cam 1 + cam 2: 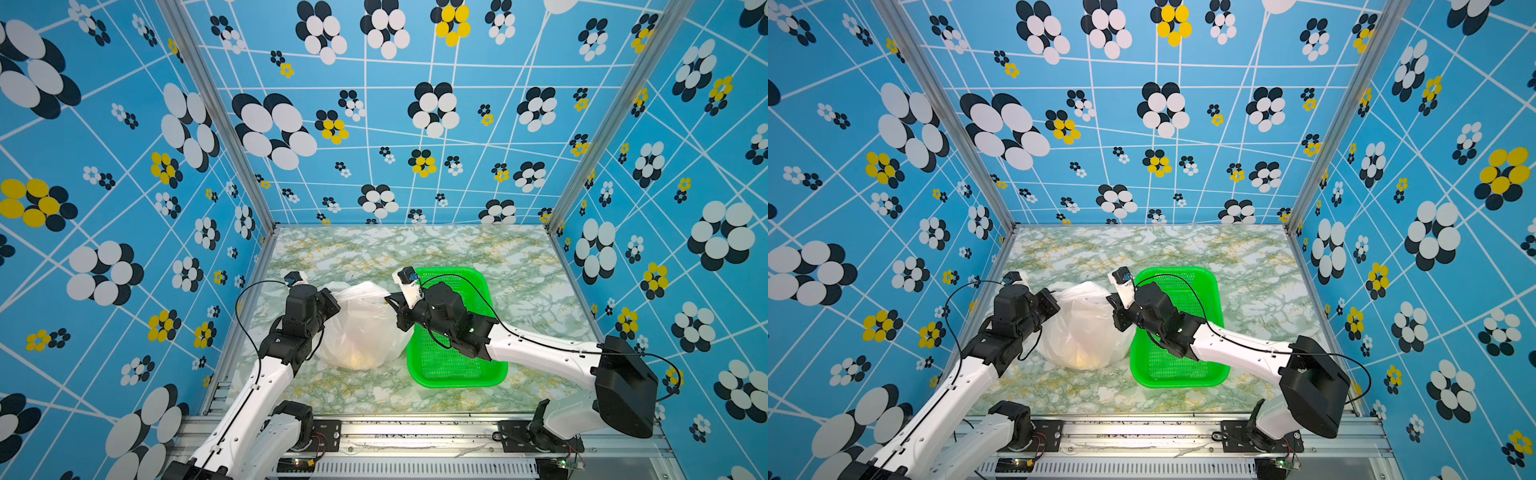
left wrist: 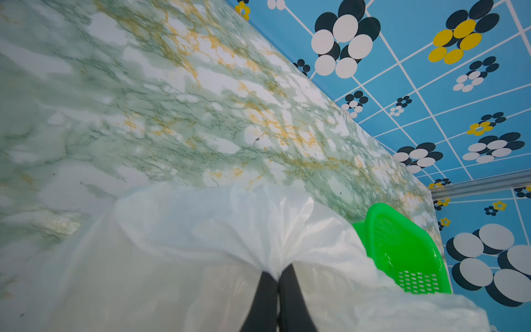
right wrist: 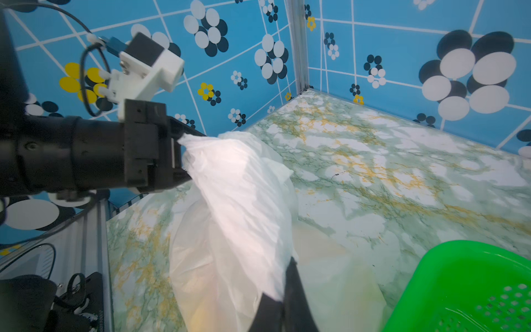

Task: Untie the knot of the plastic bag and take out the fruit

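The white plastic bag (image 1: 361, 328) (image 1: 1084, 332) stands on the marble table between my two arms. My left gripper (image 2: 278, 276) is shut on a pinch of the bag's film (image 2: 201, 230) at its upper left side. My right gripper (image 3: 287, 276) is shut on the bag's (image 3: 230, 201) upper right side, so the film is stretched between the two. In both top views the grippers (image 1: 332, 305) (image 1: 390, 301) flank the bag's top. The fruit (image 1: 358, 359) (image 1: 1084, 359) shows only as a yellow-orange blur through the bag's lower part. The knot is hidden in every view.
A green mesh basket (image 1: 457, 382) (image 1: 1179, 380) stands right of the bag, touching it, under my right forearm. Its rim (image 3: 459, 253) lies close to my right gripper. Blue patterned walls close the table on three sides.
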Controlling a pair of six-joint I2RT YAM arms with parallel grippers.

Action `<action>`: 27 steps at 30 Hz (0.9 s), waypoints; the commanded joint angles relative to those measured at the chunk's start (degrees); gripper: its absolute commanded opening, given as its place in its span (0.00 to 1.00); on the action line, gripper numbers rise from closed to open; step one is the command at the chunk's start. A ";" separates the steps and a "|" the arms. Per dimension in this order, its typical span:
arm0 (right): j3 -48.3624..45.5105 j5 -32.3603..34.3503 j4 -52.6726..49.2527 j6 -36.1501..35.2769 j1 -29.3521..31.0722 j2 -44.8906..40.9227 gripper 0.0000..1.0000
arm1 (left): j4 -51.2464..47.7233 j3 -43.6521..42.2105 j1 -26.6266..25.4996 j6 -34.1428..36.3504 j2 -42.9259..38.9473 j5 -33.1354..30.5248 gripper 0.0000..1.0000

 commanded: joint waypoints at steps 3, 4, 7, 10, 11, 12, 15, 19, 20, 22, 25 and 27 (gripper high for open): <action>-3.86 10.01 0.48 4.51 -2.92 -3.07 0.00 | -7.54 3.17 3.27 1.93 -7.54 -3.31 0.00; -4.21 11.11 0.30 4.81 -3.01 -3.30 0.00 | -8.29 2.97 3.53 2.04 -8.87 -3.16 0.00; -5.61 14.03 0.46 6.81 -3.49 -4.21 0.00 | -11.53 3.34 3.83 2.13 -11.97 -2.89 0.00; -6.87 16.38 0.59 9.60 -4.15 -5.41 0.00 | -14.00 3.67 3.91 2.36 -14.80 -2.48 0.00; -7.12 17.27 0.21 10.58 -4.34 -5.73 0.04 | -14.53 3.58 3.91 2.64 -15.99 -2.19 0.00; -7.29 18.03 -0.05 11.58 -4.56 -6.22 0.08 | -15.05 3.53 3.91 3.01 -17.31 -1.61 0.00; -7.11 17.19 -0.50 11.70 -4.79 -7.08 0.22 | -14.16 2.63 3.83 5.87 -19.93 4.65 0.00; -5.00 11.99 -0.74 8.31 -4.18 -6.91 0.62 | -14.30 3.03 2.69 10.33 -20.51 14.87 0.01; -4.00 10.66 -1.49 7.41 -4.01 -6.44 0.69 | -14.38 3.14 1.93 11.16 -20.64 16.09 0.03; -1.63 9.40 -3.20 5.99 -3.53 -5.64 0.77 | -14.46 3.61 -0.08 12.88 -20.82 17.25 0.08; 0.83 8.05 -4.86 4.64 -3.21 -4.74 0.87 | -15.94 5.14 -2.87 14.92 -21.12 14.72 0.35; 1.62 7.58 -5.16 3.54 -3.12 -4.45 0.90 | -17.04 6.64 -3.08 15.13 -21.76 11.94 0.53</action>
